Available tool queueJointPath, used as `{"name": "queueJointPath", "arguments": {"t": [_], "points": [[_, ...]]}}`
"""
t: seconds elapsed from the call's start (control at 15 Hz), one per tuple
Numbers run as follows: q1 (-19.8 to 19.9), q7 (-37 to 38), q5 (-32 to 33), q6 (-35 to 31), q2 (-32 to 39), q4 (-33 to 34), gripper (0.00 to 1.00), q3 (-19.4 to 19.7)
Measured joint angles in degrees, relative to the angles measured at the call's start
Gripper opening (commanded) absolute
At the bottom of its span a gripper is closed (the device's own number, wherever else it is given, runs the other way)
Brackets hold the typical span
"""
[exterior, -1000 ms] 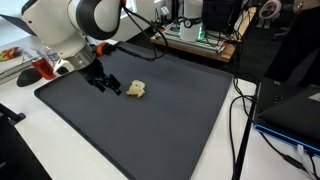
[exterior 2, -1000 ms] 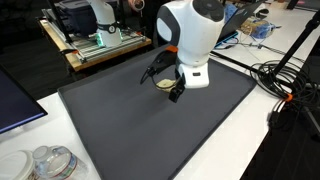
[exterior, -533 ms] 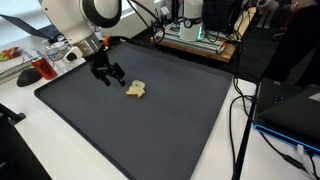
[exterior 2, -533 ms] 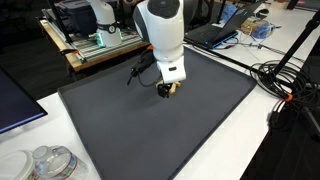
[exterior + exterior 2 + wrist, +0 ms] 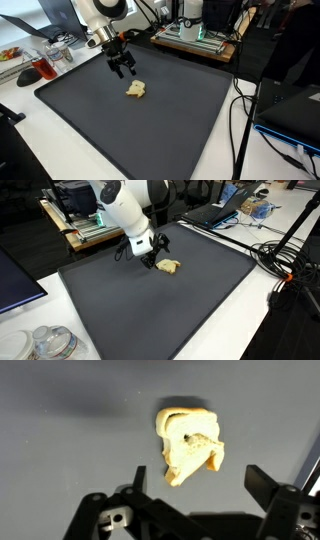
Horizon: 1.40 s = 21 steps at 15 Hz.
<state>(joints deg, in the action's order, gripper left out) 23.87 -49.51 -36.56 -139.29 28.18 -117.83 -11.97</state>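
Tool: tool (image 5: 122, 68) with fingers spread wide, released, gripping nothing; it hangs over the far left part of the mat in an exterior view
Lump: pale tan crumpled lump (image 5: 136, 90) lying flat on the mat, just near-right of the tool, not touching it
Wrist view: lump (image 5: 190, 445) sits centred in the picture, beyond the two dark fingers (image 5: 138, 477), which stand to either side of it, apart from it
Gap: a strip of mat shows between tool (image 5: 152, 258) and lump (image 5: 170, 267) in one exterior view
Mat: dark grey mat (image 5: 150, 135) covering most of the white surface (image 5: 20, 150)
Left of mat: red drink can near the mat's far left corner, well apart from the lump
Far side: wooden frame with electronics (image 5: 195, 35) behind the mat's far edge
Right of mat: black cables (image 5: 240, 110) trailing along the mat's right edge, an open laptop (image 5: 290, 110) beyond them
Near corner: clear plastic containers (image 5: 45, 342) on the white surface in an exterior view, well apart from tool and lump
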Motion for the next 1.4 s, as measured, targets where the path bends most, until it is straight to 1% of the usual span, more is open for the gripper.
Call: {"name": "queueJointPath", "arguments": {"t": [0.13,0.33,0.53,0.67,0.93,1.2,1.4], "points": [[0.53,-5.45,-6.26,-3.31,-2.26,-4.64,1.0,0.21],[0.29,-13.39,-15.67,-7.42,-5.64,-10.31,1.0,0.87],[-1.83,-18.6,-23.25,-11.41,-9.52,-15.04,1.0,2.62],[-2.63,-18.98,-25.31,-15.88,-12.13,-17.98,1.0,2.04],[-4.92,-18.15,-27.0,-25.58,-15.97,-22.66,1.0,0.14],[-7.08,-18.0,-31.62,-33.33,-18.37,-25.14,1.0,-2.96],[-9.32,-15.28,-33.04,-39.93,-19.01,-26.68,1.0,-4.78]]}}
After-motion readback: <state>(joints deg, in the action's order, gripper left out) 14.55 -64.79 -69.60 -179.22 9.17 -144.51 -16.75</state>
